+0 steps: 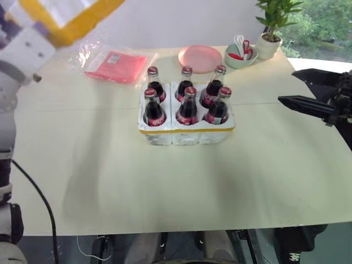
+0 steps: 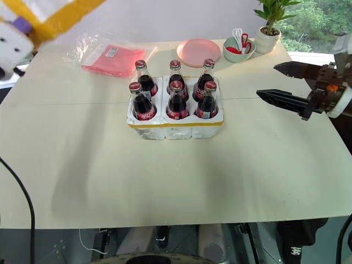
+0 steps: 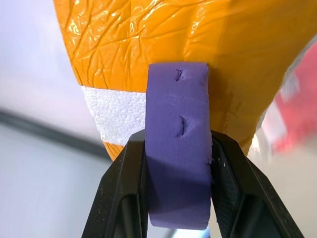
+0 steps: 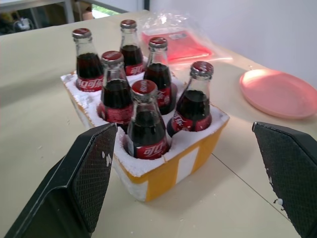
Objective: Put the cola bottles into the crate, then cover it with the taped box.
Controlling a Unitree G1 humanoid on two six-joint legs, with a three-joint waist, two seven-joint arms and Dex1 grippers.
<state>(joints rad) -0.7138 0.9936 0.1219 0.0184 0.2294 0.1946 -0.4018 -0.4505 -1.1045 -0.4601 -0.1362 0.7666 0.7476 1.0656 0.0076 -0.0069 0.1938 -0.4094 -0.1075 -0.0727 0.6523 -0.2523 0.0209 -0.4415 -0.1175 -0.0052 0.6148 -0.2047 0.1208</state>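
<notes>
Yellow tape and white foam mark the box (image 1: 66, 19), which your left tool (image 3: 179, 163) holds up over the surface's far left corner, its fingers (image 3: 121, 193) clamped narrow on a purple tab (image 3: 178, 148) stuck to the box's side. The crate (image 1: 186, 131) sits on the surface toward the far edge, about midway across, so from the box it lies to the right and well below. That offset is what the coming move turns on: you will likely need to carry the box rightward until it hangs squarely above the crate, then lower it.

All six bottles (image 1: 187, 105) stand upright in the wells, in two rows of three, and the crate's long axis runs left to right. The box's own long axis cannot be made out.

Your right tool (image 2: 286, 85) hangs wide and empty near the right edge, level with the crate and pointing toward it. It is the nearer arm to the crate.

The surface (image 1: 165, 181) is pale and matte. Along its far edge lie a red packet (image 1: 116, 66) in clear plastic, a pink plate (image 1: 199, 58), a bowl (image 1: 240, 56) and a potted plant (image 1: 271, 27).
</notes>
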